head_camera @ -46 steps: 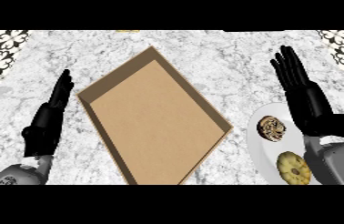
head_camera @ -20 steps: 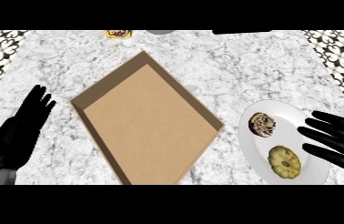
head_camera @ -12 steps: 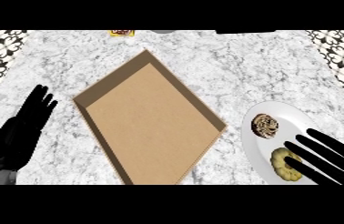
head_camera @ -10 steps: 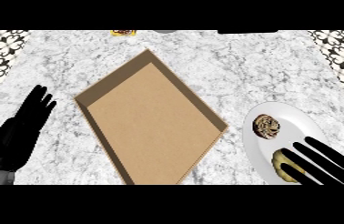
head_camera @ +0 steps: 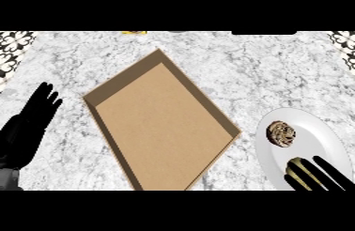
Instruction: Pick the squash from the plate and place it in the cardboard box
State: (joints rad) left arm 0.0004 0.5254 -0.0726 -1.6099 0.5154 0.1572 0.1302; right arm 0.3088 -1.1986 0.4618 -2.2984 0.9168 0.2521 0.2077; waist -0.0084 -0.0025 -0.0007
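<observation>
White-and-grey marbled counter (head_camera: 263,75) is filling the whole view here, running edge to edge, with a black-and-white patterned strip (head_camera: 15,49) showing at the far left corner and another at the far right. A small yellowish item (head_camera: 135,32) is peeking in at the far edge, too cut off to name.

Sitting in the middle, turned corner-on like a diamond, is the cardboard box (head_camera: 163,131), open-topped, low-walled, its brown floor bare.

Over to the right, the white plate (head_camera: 315,138) is resting on the counter just beside the box's right corner. On it, a round brown speckled item (head_camera: 281,133) is lying toward the far side. The squash (head_camera: 299,174) is lying on the plate's near part: pale yellow-olive, rounded, only partly showing between dark fingers.

The right hand (head_camera: 324,176) is lying over the squash, fingers spread and straight across it, not curled round it.

The left hand (head_camera: 29,127) is resting at the left edge, fingers straight and pointing up, well apart from the box.
</observation>
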